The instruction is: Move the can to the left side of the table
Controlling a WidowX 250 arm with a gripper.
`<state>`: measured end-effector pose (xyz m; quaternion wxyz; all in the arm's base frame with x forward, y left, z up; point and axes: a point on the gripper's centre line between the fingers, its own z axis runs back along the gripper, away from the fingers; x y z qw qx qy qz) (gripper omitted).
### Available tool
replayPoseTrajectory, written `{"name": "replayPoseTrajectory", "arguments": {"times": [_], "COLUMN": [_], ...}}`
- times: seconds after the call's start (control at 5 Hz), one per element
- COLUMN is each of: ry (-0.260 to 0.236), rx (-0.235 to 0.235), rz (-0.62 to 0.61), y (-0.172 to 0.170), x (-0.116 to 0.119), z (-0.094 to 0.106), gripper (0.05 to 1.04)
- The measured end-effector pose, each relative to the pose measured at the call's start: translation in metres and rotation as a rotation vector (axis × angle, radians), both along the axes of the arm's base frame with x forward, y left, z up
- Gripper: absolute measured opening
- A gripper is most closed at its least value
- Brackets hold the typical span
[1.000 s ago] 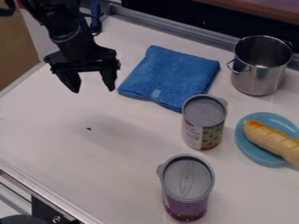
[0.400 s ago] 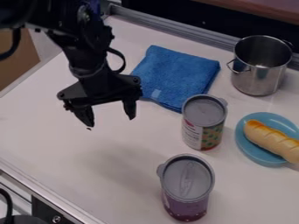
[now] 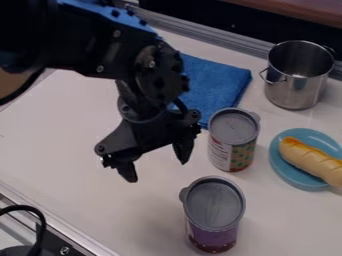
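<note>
My gripper [image 3: 157, 171] hangs above the middle of the table with its two fingers spread apart and nothing between them. Just right of it stands an upright can [image 3: 232, 141] with a grey lid and a green, orange and white label. A second upright can [image 3: 212, 215], purple with a grey lid, stands below and to the right of the gripper, nearer the camera. Neither can is held.
A folded blue towel [image 3: 217, 82] lies behind the gripper, partly hidden by the arm. At the back right stands a steel pot [image 3: 294, 92]. A blue plate [image 3: 294, 173] holding a bread roll [image 3: 312, 161] is at the right. The table's raised edge [image 3: 200, 34] runs along the back.
The arm has come further in from the upper left, carrying the open gripper right and toward the camera, closer to both cans. The cans, towel, pot and plate have stayed put.
</note>
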<state>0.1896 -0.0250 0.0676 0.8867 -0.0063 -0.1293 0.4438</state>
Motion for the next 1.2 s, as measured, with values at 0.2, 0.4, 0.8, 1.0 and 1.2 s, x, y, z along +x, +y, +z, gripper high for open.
{"name": "replayPoseTrajectory", "arguments": {"times": [0.2,0.4,0.8,1.0,1.2], "ry": [0.065,0.114,0.07,0.107,0.122], "rx": [-0.079,-0.165,-0.23,-0.232,-0.235], "rz": [0.081,0.174,0.366,0.422,0.459], "y": [-0.023,-0.045,-0.075,-0.081,-0.091], "x": [-0.013,-0.016,-0.007,-0.007,-0.003], "z": [0.002,0.009,-0.005,-0.021,-0.021], "gripper": [0.996,0.996,0.996,0.996,0.996]}}
